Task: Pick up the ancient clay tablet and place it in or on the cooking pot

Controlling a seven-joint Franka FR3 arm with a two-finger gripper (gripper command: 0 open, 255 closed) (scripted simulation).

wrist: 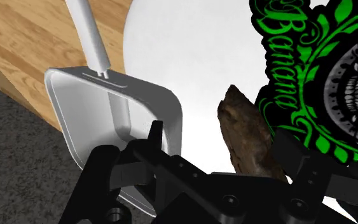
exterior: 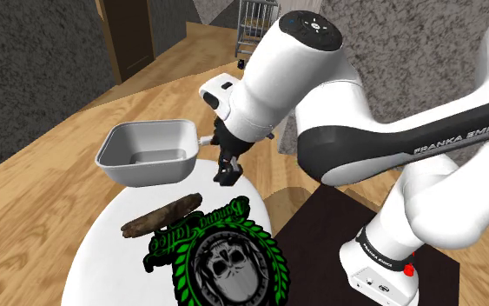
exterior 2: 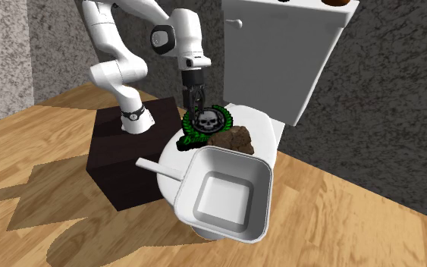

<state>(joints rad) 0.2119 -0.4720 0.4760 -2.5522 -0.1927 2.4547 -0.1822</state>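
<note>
Shoulder view: the gripper (exterior: 227, 172) hangs above the white round surface (exterior: 103, 261), fingers apart and empty. The brown tablet (exterior: 160, 216) lies on that surface at 8 o'clock from the gripper. The grey pot (exterior: 147, 152) is at 9 o'clock.

Second exterior view: the tablet lies at 5 o'clock from the gripper, and the pot at 6 o'clock from the tablet.

Wrist view: the tablet shows between the spread fingers, untouched.

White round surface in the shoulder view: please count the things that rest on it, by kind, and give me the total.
Brown tablet: 1
Grey square pot: 1
Green-and-black skull emblem: 1
Total on the white surface: 3
</note>
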